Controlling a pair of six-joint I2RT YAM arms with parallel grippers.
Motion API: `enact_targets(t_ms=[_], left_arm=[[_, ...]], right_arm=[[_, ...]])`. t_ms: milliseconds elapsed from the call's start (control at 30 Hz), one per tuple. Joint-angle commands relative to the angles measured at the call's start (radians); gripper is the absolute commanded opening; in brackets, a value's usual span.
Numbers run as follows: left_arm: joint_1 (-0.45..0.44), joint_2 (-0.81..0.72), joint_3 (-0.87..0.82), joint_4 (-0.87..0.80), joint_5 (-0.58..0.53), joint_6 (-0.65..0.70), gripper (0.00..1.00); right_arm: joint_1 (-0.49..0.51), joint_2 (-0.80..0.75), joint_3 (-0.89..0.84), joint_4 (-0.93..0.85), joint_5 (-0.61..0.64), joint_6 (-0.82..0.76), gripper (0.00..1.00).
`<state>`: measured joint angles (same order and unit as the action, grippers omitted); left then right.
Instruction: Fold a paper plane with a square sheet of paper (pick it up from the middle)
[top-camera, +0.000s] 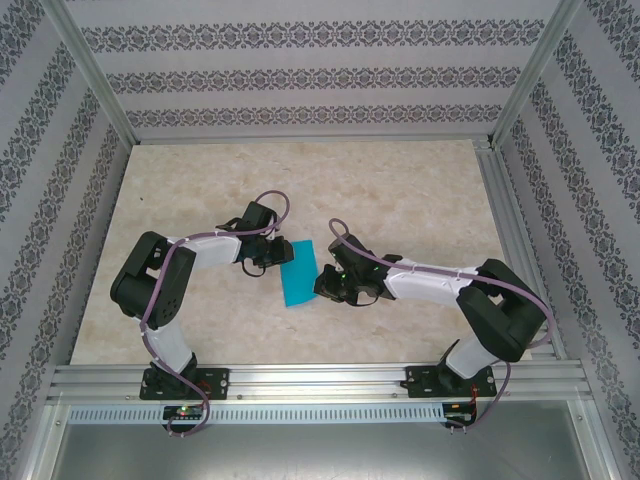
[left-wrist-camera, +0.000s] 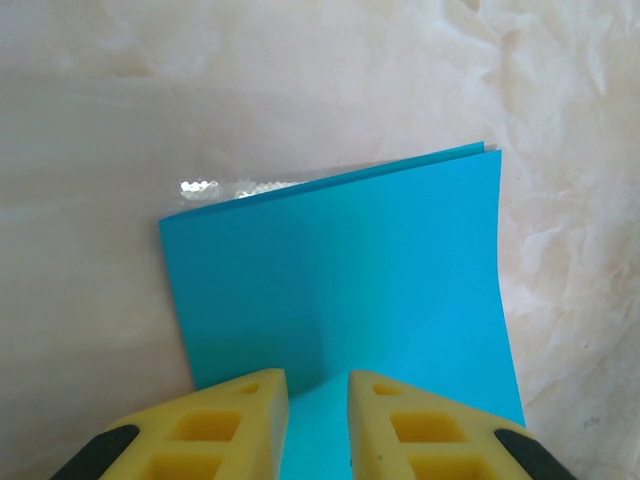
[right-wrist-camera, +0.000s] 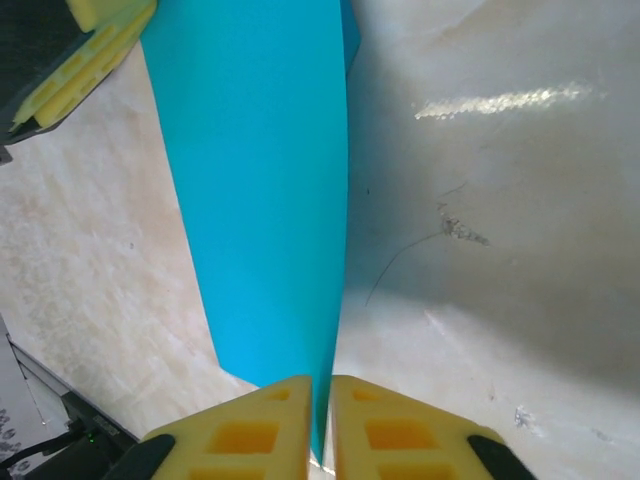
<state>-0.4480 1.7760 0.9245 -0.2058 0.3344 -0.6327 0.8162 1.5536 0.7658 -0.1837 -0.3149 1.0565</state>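
Turquoise-blue paper (left-wrist-camera: 340, 270), yellow left claw (left-wrist-camera: 318, 385), beige marbled table (left-wrist-camera: 150, 100)

I find my table (top-camera: 400, 190) topped in glossy beige marble pattern, with a bright glare streak (right-wrist-camera: 500, 100) and a small scuff mark (right-wrist-camera: 452, 228) trailing a thin curved scratch. Walls (top-camera: 300, 80) on three sides carry grey ornamental bands. Aluminium posts (top-camera: 92, 70) rise at the rear corners. An aluminium rail (top-camera: 320, 378) runs along the near edge.

Folded blue paper (left-wrist-camera: 340, 270) lies between the parted yellow fingers (left-wrist-camera: 222, 428) of the left hand (left-wrist-camera: 318, 425).
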Motion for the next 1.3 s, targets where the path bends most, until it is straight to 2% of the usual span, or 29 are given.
enact_targets(t_ms=[0, 100, 333, 567, 1267], left_arm=[[-0.011, 0.03, 0.007, -0.012, -0.023, 0.024, 0.25], [-0.012, 0.03, 0.006, -0.012, -0.021, 0.024, 0.25], [-0.011, 0.028, 0.002, -0.008, -0.017, 0.023, 0.24], [-0.011, 0.019, 0.002, -0.012, -0.014, 0.023, 0.24], [-0.011, 0.007, 0.007, -0.01, 0.006, 0.016, 0.25]], right_arm=[[0.003, -0.026, 0.037, -0.01, -0.004, 0.011, 0.09], [0.003, -0.004, 0.058, 0.027, -0.013, -0.001, 0.06], [0.008, 0.114, 0.151, 0.131, -0.023, -0.041, 0.06], [0.012, 0.227, 0.224, 0.148, -0.038, -0.049, 0.07], [0.02, 0.317, 0.254, 0.15, -0.053, -0.061, 0.12]])
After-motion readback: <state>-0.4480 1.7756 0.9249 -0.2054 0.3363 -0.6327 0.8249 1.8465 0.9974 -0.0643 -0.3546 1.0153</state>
